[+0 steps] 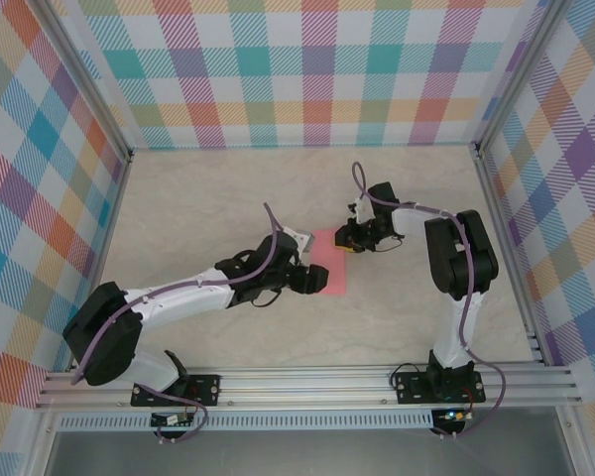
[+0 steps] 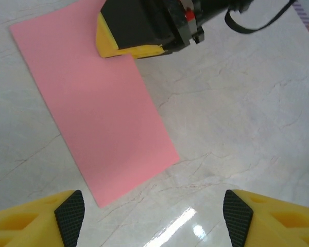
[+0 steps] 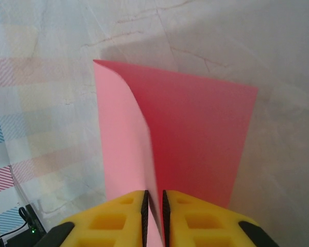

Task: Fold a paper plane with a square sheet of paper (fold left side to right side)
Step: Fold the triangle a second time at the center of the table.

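Starting with the marble tabletop (image 1: 407, 198), note that the square sheet of paper (image 2: 103, 118) lies near its middle, between the arms. It reads as a long rectangle with one layer curling up. Your right tool (image 3: 154, 206) pinches that pink edge at the far corner, jaws nearly pressed together; carry it across evenly so the edges meet. Your left tool (image 2: 154, 218) hovers spread by the near end, touching nothing; lower it to pin the paper before creasing.

No writing, label or number can be read; the arm bases (image 1: 431, 385) look too small to tell.
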`<act>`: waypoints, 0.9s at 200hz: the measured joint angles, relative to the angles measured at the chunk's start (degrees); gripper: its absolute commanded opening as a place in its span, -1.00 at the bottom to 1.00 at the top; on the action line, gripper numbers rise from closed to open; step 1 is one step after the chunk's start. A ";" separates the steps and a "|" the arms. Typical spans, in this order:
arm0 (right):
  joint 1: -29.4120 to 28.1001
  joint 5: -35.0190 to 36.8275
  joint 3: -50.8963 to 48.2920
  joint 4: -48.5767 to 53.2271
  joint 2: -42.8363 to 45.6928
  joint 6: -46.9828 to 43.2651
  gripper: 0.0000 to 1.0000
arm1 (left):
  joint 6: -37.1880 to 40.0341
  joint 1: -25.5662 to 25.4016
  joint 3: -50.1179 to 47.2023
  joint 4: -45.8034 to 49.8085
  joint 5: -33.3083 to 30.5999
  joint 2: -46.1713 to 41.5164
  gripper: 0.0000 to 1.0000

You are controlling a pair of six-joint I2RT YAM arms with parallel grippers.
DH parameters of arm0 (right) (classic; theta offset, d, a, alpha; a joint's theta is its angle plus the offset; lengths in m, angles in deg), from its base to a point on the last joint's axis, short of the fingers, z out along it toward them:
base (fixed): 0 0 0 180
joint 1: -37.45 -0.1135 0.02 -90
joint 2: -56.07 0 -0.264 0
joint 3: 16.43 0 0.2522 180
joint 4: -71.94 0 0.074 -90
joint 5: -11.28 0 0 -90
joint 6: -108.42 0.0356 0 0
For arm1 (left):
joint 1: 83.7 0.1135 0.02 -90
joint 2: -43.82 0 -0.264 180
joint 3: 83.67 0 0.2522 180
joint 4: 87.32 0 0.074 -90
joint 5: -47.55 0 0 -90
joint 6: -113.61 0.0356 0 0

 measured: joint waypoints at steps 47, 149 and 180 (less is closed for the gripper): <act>0.00 0.00 5.29 6.10 0.22 0.09 -0.74 | 3.91 -4.04 2.99 3.65 -3.74 3.54 0.45; 0.00 -0.48 5.79 10.93 0.63 1.31 -0.81 | 7.72 -13.29 21.11 13.88 -14.84 22.91 0.49; 0.00 -0.48 6.40 11.63 0.63 1.49 -0.81 | 7.80 -14.78 24.11 16.70 -18.67 26.40 0.51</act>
